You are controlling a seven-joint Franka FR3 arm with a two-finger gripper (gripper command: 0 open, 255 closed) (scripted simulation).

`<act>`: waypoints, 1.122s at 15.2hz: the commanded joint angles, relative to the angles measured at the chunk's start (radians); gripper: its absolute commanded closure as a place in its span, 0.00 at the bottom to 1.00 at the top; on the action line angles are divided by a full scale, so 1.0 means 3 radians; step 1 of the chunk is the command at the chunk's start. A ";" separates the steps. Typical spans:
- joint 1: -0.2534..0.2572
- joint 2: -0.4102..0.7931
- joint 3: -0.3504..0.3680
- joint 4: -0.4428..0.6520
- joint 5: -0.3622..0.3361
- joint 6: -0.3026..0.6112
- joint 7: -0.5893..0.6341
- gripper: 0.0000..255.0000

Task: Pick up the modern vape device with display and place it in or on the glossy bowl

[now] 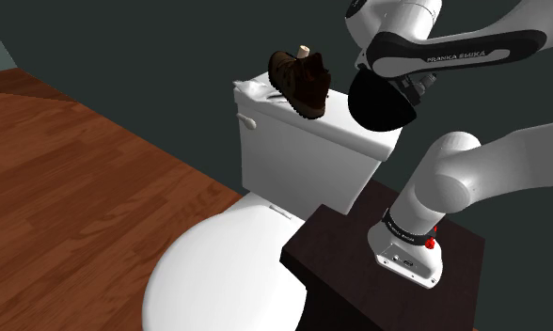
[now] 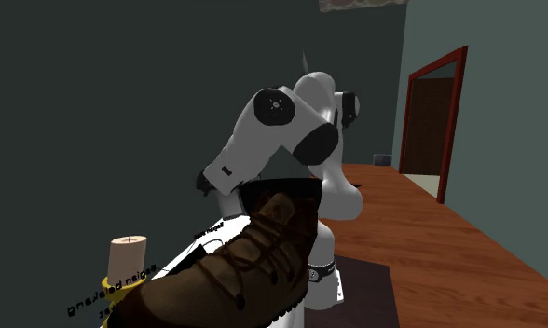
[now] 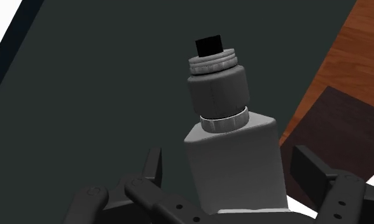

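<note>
Vape device point(image 3: 227, 121): grey box body, ribbed tank, black mouthpiece, upright in the gripper point(image 3: 230, 167), whose fingers sit narrow around its lower body. Behind it are only dark wall, wood floor and the stand point(image 3: 351, 133), so I judge it clamped and lifted. Step in hand: pick done, place phase. Next move calls for opening at the bowl, while staying clear of the brown boot point(image 1: 301, 83) on the toilet tank point(image 1: 303, 160). Writing: "FRANKA EMIKA" on the arm link point(image 1: 472, 49). Black lettering on a yellow band point(image 2: 114, 291) under the candle point(image 2: 129, 253) reads mirrored, illegible. The device face in the wrist view is plain.
</note>
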 commanded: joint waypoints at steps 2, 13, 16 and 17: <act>-0.0002 0.0004 -0.0011 -0.0059 0.0003 0.0002 0.0001 0.00; -0.0008 0.0011 -0.0026 -0.0070 -0.0012 0.0024 0.0003 1.00; -0.0003 0.0004 -0.0010 -0.0059 0.0003 0.0003 0.0000 1.00; -0.0004 -0.0002 0.0000 -0.0022 0.0005 -0.0030 -0.0028 1.00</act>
